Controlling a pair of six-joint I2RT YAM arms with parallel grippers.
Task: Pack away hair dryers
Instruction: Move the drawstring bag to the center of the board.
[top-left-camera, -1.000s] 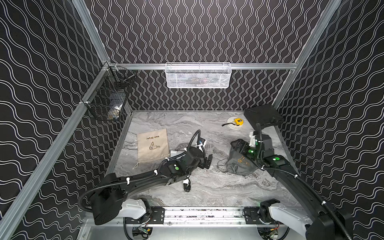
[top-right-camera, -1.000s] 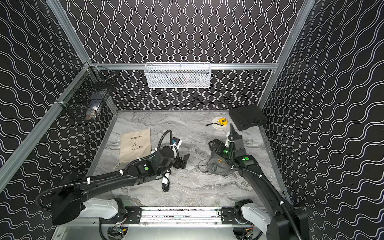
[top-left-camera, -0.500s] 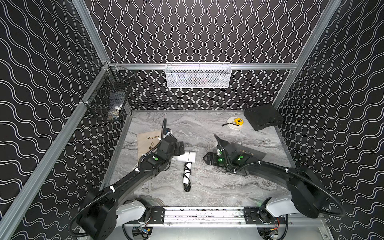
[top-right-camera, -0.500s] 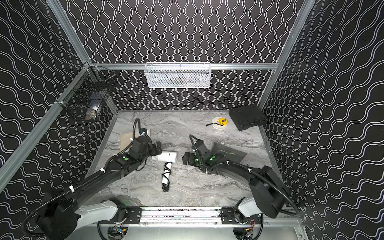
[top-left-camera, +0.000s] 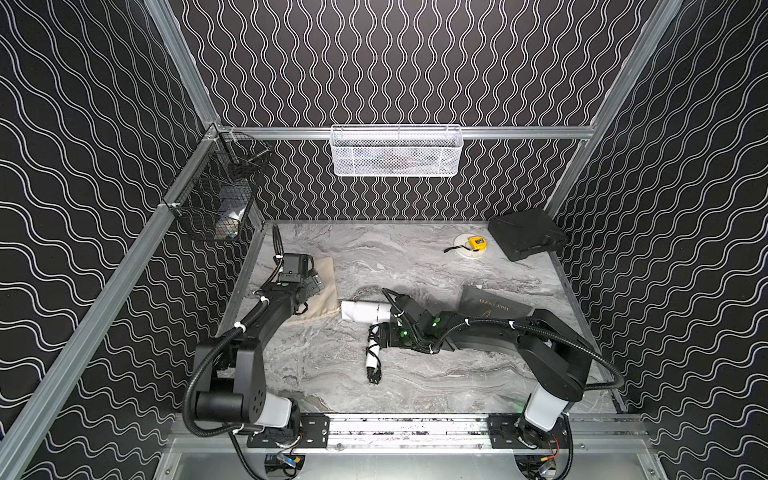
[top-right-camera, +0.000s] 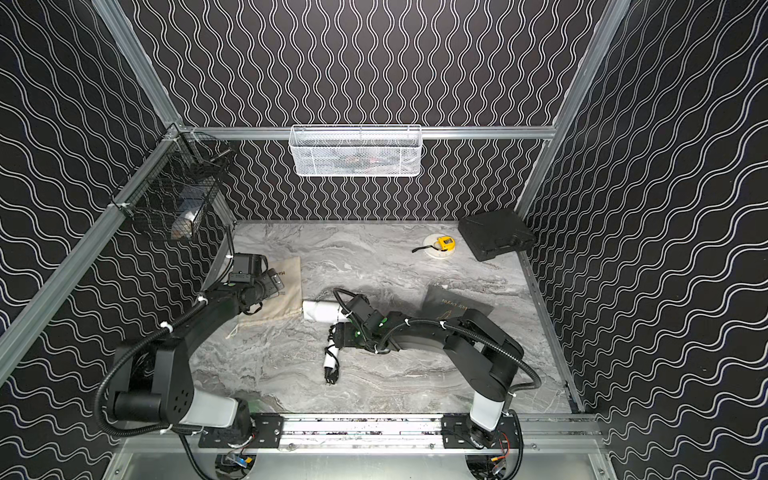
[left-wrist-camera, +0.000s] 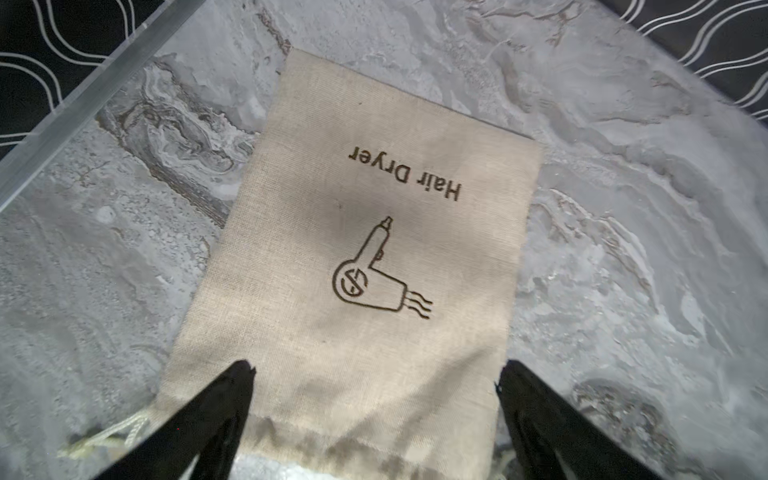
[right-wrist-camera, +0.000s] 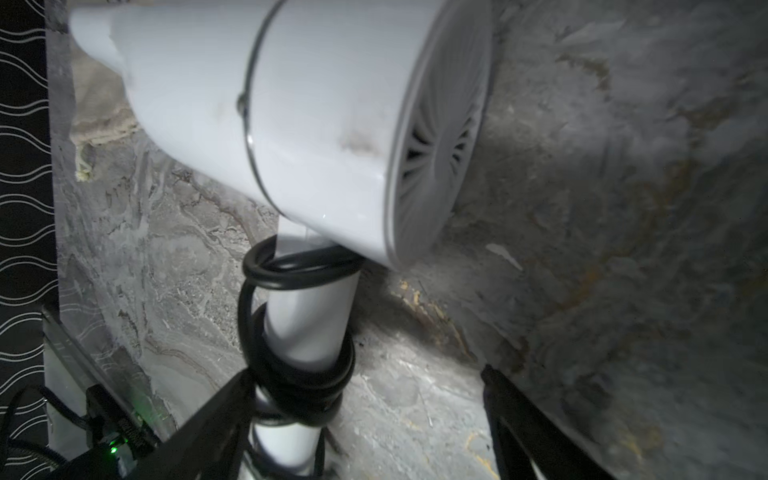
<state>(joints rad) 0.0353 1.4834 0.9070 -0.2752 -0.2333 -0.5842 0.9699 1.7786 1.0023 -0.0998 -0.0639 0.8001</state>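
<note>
Since a second ago both arms have moved. The left gripper (left-wrist-camera: 374, 368) has left the middle of the table (top-left-camera: 415, 257) and now sits over the beige bag (top-left-camera: 326, 286). The right gripper (right-wrist-camera: 365, 372) has come down from above the dark grey bag (top-left-camera: 494, 305) to the white hair dryer (top-left-camera: 365, 311).

At the far left a black wire basket (top-left-camera: 216, 199) hangs on the side rail. Just below it, the left gripper hovers over the drawstring end of the beige bag, which lies flat and is printed "Hair Dryer". In the left wrist view its jaws are spread about as wide as the bag and hold nothing. A loose bit of drawstring (left-wrist-camera: 112, 434) trails beside one finger.

The white hair dryer lies on its side near the middle of the table, in both top views. Its nozzle points at the mouth of the beige bag and almost touches it. Its handle runs toward the front rail, wound with black cord (right-wrist-camera: 291, 374) and ending in the plug (top-left-camera: 371, 376).

The right gripper reaches in low from the right, at the handle. Its jaws stand wide apart and have not closed on anything. One finger is against the cord-wound handle and the other is well clear of it.

Further right, the dark grey bag lies flat, partly under the right arm. Near the back wall are a yellow tape measure (top-left-camera: 476, 243) and, in the corner, a black case (top-left-camera: 525, 232).
</note>
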